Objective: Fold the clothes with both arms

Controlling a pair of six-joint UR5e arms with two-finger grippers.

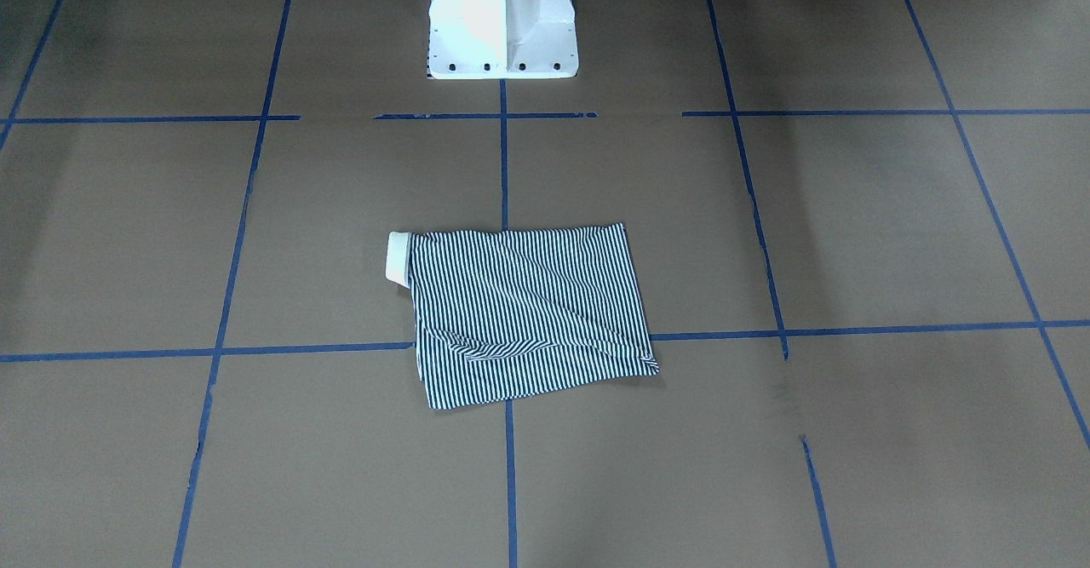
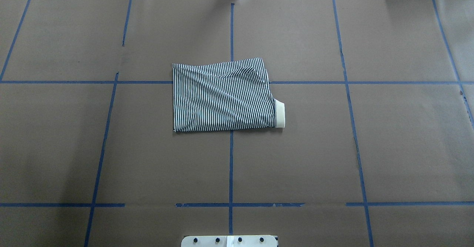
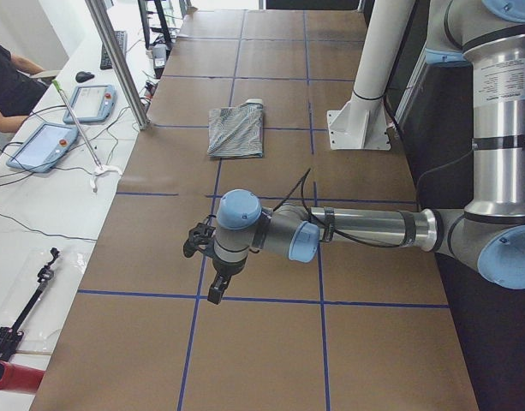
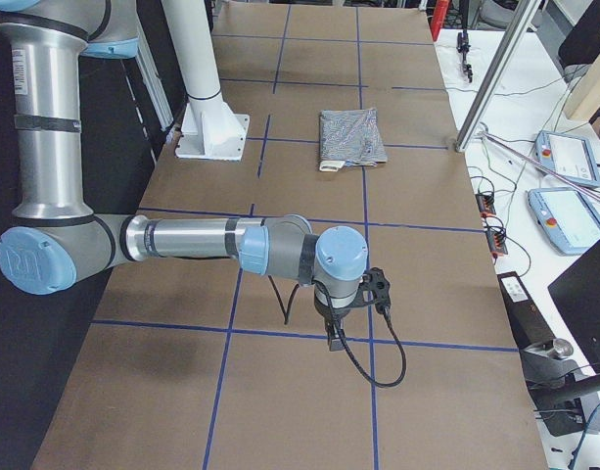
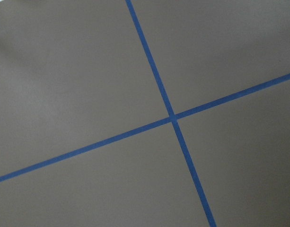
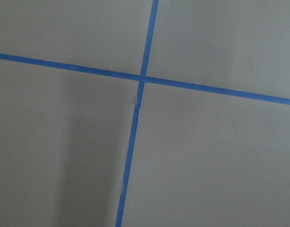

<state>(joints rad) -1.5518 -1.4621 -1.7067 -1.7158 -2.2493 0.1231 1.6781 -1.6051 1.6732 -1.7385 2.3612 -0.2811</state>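
Observation:
The striped polo shirt lies folded into a flat rectangle at the middle of the brown table. Its white collar sticks out at one short side. It also shows far off in the side views. Both arms are held well away from it, out over the table's ends. The left gripper and the right gripper hang above bare table; I cannot tell if either is open or shut. Both wrist views show only brown cover and crossing blue tape.
The white pedestal base stands at the robot's side of the table. Blue tape lines grid the brown cover. Beside the table are control tablets, a metal post and a person's arm.

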